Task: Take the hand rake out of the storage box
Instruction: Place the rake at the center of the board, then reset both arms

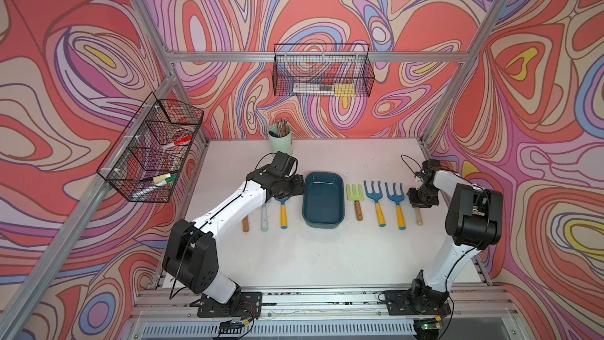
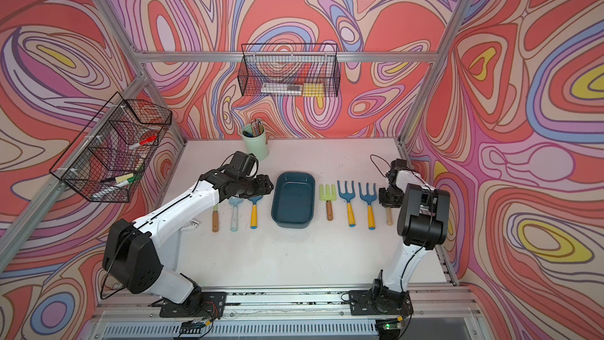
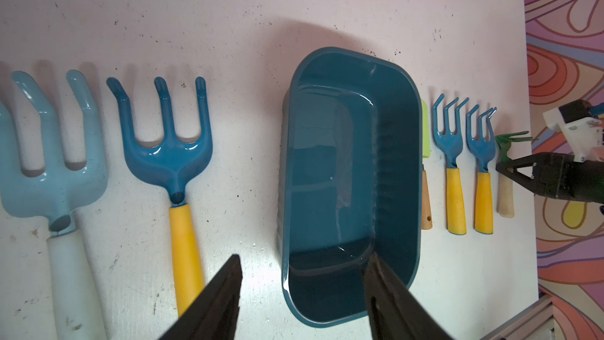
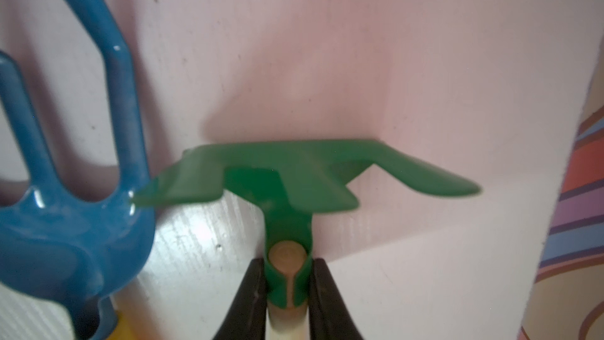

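The right gripper (image 4: 287,266) is clamping its fingers on the green hand rake (image 4: 294,171) at the neck, at the right end of the tool row (image 1: 375,191), outside the storage box (image 3: 395,174). The left gripper (image 3: 304,256) is hovering with its fingers apart at the box's left wall.

Seven hand tools in a row on the table (image 1: 310,256): three blue forks (image 1: 375,191), one pale blue fork (image 3: 52,165), one light green rake (image 1: 355,191), one dark green hand rake (image 4: 294,174), and one brown-handled tool (image 1: 245,225) with its head hidden. One storage box (image 1: 323,201), one cup (image 1: 281,147), two wire baskets (image 1: 294,70), two robot arms (image 1: 235,202).
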### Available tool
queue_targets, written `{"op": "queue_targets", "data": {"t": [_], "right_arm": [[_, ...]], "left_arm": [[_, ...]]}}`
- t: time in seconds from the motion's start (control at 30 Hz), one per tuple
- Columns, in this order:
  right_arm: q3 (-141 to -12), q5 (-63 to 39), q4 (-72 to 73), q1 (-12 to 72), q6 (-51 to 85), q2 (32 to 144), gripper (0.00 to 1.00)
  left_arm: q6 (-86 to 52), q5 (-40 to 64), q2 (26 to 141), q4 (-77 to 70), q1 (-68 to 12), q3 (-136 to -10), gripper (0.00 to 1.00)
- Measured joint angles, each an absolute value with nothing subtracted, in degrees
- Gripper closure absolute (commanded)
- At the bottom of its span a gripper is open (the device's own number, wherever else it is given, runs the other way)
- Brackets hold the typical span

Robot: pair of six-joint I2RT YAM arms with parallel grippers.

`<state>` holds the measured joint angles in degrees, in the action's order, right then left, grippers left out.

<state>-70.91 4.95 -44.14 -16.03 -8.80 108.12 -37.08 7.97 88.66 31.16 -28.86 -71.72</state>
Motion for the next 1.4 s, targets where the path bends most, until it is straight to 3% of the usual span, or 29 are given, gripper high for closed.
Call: {"op": "queue_targets", "data": {"t": [0.57,0.87,1.0,1.03,1.13,1.17,1.33,1.4], "right_arm": [[-72.07,5.34,-44.58,-16.03,-8.8,105.93,0.64],[-75.48,1.48,-45.74,-14.24,-4.99,99.0,0.58],[-76.05,-4.27,-44.71,-10.68,-2.22,94.56,0.36],[-75.99,-5.8,-44.01,-9.45,-1.32,93.32,0.34],[-74.04,-9.67,-39.68,-5.32,1.13,88.42,0.14],[-73.12,-10.55,-38.33,-4.14,1.98,86.8,0.03],[-66.48,-13.8,-28.73,-0.73,5.13,79.61,0.02],[-62.17,-13.26,-23.81,-0.71,5.74,77.19,0.02]], "left_arm": [[-35.48,6.72,88.6,31.16,-28.4,-72.05,0.37],[-32.97,3.55,88.29,34.74,-28.4,-73.89,0.37],[-30.59,0.21,87.66,36.75,-28.4,-75.44,0.36],[-29.93,-0.78,87.2,37.41,-28.34,-75.44,0.36],[-28.32,-2.81,85.84,38.59,-27.31,-75.44,0.36],[-27.99,-3.05,85.47,38.74,-26.65,-75.44,0.36],[-26.06,-3.7,83.35,39.07,-20.45,-75.37,0.34],[-25.02,-3.9,82.24,38.7,-17.91,-74.83,0.25]]}}
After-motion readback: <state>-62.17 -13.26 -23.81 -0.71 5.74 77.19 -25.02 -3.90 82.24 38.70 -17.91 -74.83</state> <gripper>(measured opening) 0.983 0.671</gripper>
